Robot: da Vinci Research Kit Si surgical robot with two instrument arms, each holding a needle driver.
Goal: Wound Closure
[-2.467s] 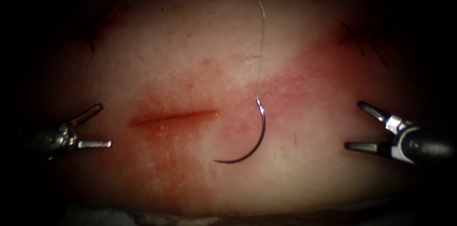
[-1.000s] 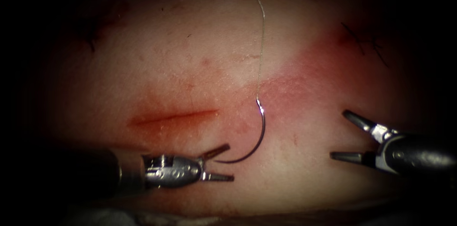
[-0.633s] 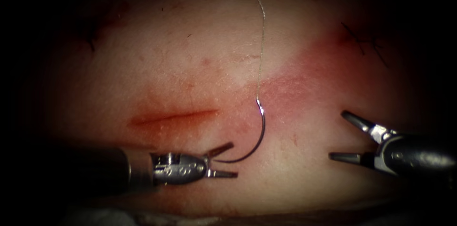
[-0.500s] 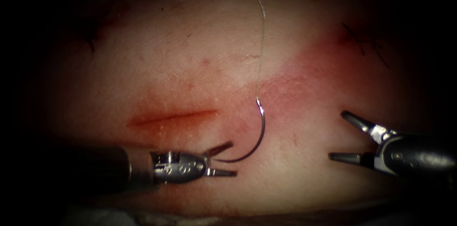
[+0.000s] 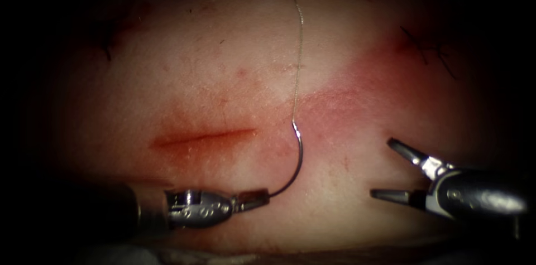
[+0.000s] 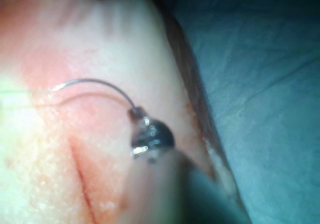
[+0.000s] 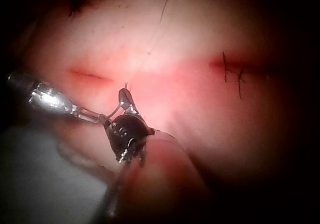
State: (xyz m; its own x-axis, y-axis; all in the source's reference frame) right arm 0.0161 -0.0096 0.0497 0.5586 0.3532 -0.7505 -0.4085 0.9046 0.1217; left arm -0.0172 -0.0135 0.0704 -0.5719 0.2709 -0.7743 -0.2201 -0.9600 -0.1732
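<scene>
Gripping the needle (image 5: 295, 160) at its pointed end, the left tool (image 5: 252, 200) has its jaws pressed together on the tip of the curve, low in the endoscope frame and a little left of centre. Its shaft comes in nearly level from the lower left edge. The needle lies on the surface of the tissue (image 5: 223, 75), not in it, arcing up and to the right from the jaws to its swaged end just right of the cut (image 5: 204, 137). From there the thread (image 5: 298, 47) runs up to the top edge of the frame.

In the left wrist view the same tool (image 6: 136, 113) pinches the needle (image 6: 95, 83), whose curve sweeps away over the pale tissue (image 6: 40, 174) beside the cut (image 6: 82, 179).

At the lower right of the endoscope frame, the right tool (image 5: 385, 170) holds nothing; its jaws are spread wide, one raised, one nearly level, both pointing left and well apart from the needle. Its shaft enters from the right edge. Cut ends of thread (image 5: 427, 47) sit on the tissue at the upper right.
</scene>
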